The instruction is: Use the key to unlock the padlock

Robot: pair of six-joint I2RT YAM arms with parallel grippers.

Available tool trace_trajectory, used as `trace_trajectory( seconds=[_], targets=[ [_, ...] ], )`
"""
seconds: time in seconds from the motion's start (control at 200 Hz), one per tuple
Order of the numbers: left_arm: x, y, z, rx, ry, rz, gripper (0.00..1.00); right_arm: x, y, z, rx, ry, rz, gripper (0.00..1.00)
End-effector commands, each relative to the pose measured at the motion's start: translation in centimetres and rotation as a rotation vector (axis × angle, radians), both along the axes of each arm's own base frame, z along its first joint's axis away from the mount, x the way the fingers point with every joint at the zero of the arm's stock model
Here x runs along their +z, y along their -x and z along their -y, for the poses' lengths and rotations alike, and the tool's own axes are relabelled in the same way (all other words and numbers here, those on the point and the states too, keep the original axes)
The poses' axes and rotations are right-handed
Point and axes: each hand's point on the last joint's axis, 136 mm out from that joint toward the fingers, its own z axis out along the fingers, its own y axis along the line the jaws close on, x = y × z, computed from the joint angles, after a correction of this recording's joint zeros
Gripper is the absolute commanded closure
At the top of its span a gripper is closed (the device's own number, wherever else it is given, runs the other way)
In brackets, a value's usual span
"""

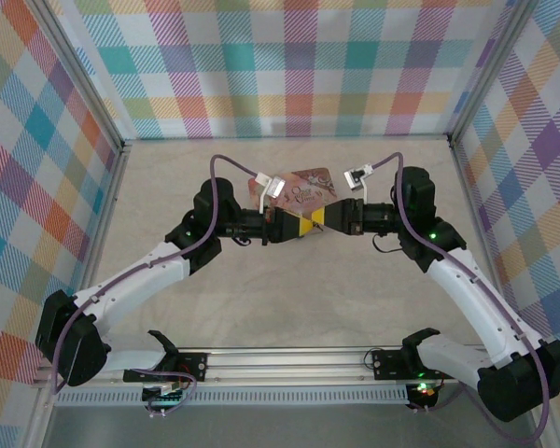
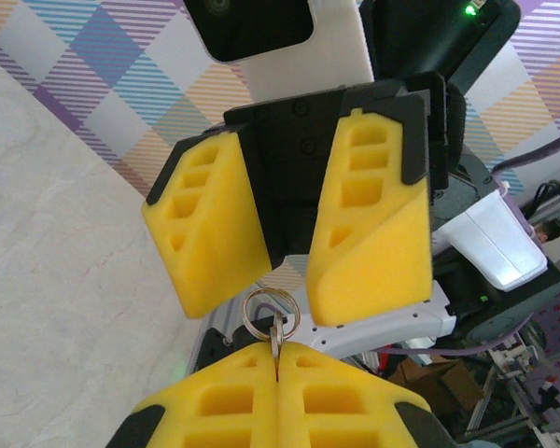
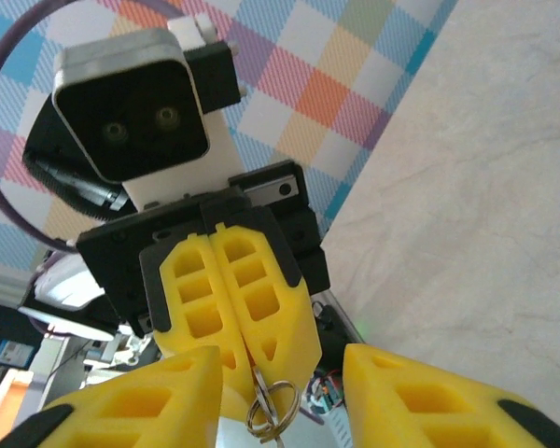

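Key [image 2: 276, 343] clamped in left end effector [image 2: 278, 355], ring [image 2: 246, 314] just before parted right end effector [image 2: 294, 291].

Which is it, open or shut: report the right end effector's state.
Open. The right end effector has its two yellow foam fingers standing well apart, with a clear gap between them.

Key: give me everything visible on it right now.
The key is a thin greyish metal sliver, seen edge-on and mostly hidden, pinched between the shut yellow foam fingers of the left gripper. Silver split rings on its end stick out past those fingertips, in mid-air, toward the gap of the open right gripper. Nothing else touches it. Its teeth cannot be seen.
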Motion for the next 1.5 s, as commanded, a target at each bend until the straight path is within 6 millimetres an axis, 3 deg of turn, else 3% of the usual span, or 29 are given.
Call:
trace_trajectory(
  seconds=[0.0, 0.325, 0.435, 0.53, 0.635, 0.85, 0.955, 1.01, 1.255, 1.495],
  targets=[
    [2.0, 0.9, 0.1, -0.048, 0.029, 0.057, 1.0, 0.5, 1.4, -0.2, 0.086, -0.024, 0.032, 0.65],
    [1.9, 0.9, 0.5, -0.06, 0.017, 0.05, 1.0, 0.9, 2.5, -0.3, 0.158, -0.049, 0.043, 1.0],
    [1.9, 0.7, 0.4, -0.046, 0.013, 0.053, 1.0, 1.0, 2.7, -0.3, 0.165, -0.054, 0.053, 1.0],
    [1.7, 0.4, 0.1, -0.012, 0.002, 0.046, 0.7, 1.0, 2.3, 0.0, 0.118, -0.038, 0.08, 1.0],
    [1.6, -0.1, -0.8, 0.043, 0.003, 0.036, 0.54, 1.0, 1.7, 0.4, 0.05, -0.016, 0.123, 1.0],
    [1.5, -1.4, -3.4, 0.19, 0.015, -0.006, 0.42, 1.2, 0.9, 1.0, -0.036, -0.002, 0.197, 1.0],
    [0.4, -3.0, -4.3, 0.292, -0.014, -0.086, 0.4, 0.5, -0.4, 1.9, -0.143, 0.071, 0.275, 1.0],
    [-0.3, -4.0, -4.6, 0.344, -0.029, -0.15, 0.32, 0.2, -1.0, 2.4, -0.207, 0.128, 0.359, 1.0],
    [-1.8, -6.8, -2.9, 0.369, 0.01, -0.436, 0.3, -0.3, -4.3, 3.6, -0.49, 0.4, 0.813, 1.0],
    [-0.5, -6.7, -1.3, 0.308, 0.068, -0.525, 0.25, 0.4, -4.1, 2.1, -0.512, 0.426, 1.005, 1.0]
  ],
)
